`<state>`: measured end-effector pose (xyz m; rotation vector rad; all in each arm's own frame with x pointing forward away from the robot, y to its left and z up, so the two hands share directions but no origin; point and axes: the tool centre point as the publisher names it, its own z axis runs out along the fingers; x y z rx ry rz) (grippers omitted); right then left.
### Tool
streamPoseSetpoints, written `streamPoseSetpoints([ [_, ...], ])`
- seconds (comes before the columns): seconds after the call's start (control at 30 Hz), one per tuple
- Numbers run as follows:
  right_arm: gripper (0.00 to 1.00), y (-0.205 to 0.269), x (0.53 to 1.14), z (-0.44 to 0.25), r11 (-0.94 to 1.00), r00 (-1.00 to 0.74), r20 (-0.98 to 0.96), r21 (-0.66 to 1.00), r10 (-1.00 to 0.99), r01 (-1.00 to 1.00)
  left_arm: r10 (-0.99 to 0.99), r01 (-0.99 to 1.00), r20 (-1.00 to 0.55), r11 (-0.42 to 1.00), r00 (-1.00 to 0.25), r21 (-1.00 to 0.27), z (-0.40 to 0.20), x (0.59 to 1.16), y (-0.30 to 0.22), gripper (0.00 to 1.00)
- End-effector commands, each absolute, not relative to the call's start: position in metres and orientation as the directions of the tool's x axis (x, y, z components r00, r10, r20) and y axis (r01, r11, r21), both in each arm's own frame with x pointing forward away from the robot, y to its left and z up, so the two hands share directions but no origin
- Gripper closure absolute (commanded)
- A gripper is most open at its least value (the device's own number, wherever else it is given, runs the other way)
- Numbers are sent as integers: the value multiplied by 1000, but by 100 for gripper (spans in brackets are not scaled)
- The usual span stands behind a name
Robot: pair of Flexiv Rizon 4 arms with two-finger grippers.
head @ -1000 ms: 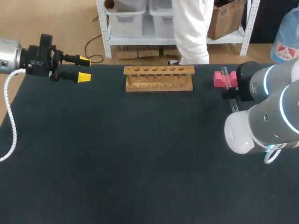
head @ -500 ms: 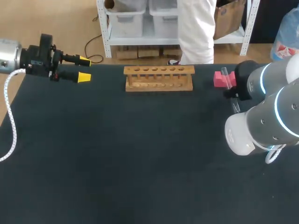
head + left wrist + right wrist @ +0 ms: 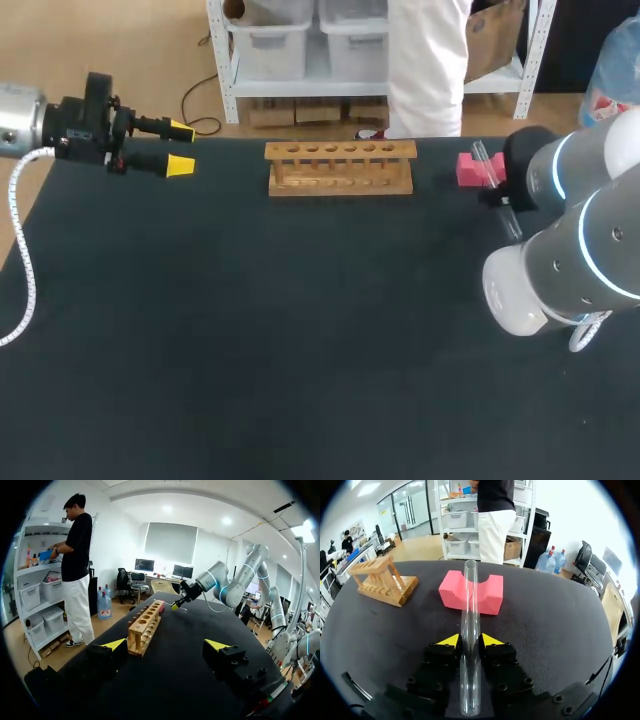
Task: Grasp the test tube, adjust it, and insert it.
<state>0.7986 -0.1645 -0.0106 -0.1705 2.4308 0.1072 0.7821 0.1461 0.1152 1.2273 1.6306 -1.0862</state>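
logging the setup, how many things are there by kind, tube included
test tube: 1
wooden rack: 1
pink foam block: 1
total: 3

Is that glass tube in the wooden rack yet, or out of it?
Out. The test tube is clamped between the right pincer's yellow tips near the pink block, well apart from the wooden rack.

Reading from the centre of the table (image 3: 300, 330), I see the rack (image 3: 340, 167) at twelve o'clock by the far edge. The block (image 3: 466, 170) sits at two, well apart from the rack. My right gripper (image 3: 469, 640) holds the test tube (image 3: 470, 595) at the block's five o'clock, with the tube's far end over the block. My left gripper (image 3: 180, 147) hangs at ten.
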Motion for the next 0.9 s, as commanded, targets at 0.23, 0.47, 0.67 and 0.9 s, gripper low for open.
streamPoseSetpoints([
  [0.23,100,-159,781,19,996,-738,-673,19,-55,-91,278,974,-939,157,-200,-161,114,782,146,0],
  [0.47,100,-142,764,48,998,-719,-695,18,-33,-63,278,974,-939,157,-200,-161,114,782,146,0],
  [0.67,100,-114,755,70,998,-687,-726,31,-21,-63,278,974,-939,157,-200,-161,114,782,146,0],
  [0.9,100,-73,758,82,991,-654,-756,65,-27,-116,278,974,-939,157,-200,-161,114,782,146,0],
])
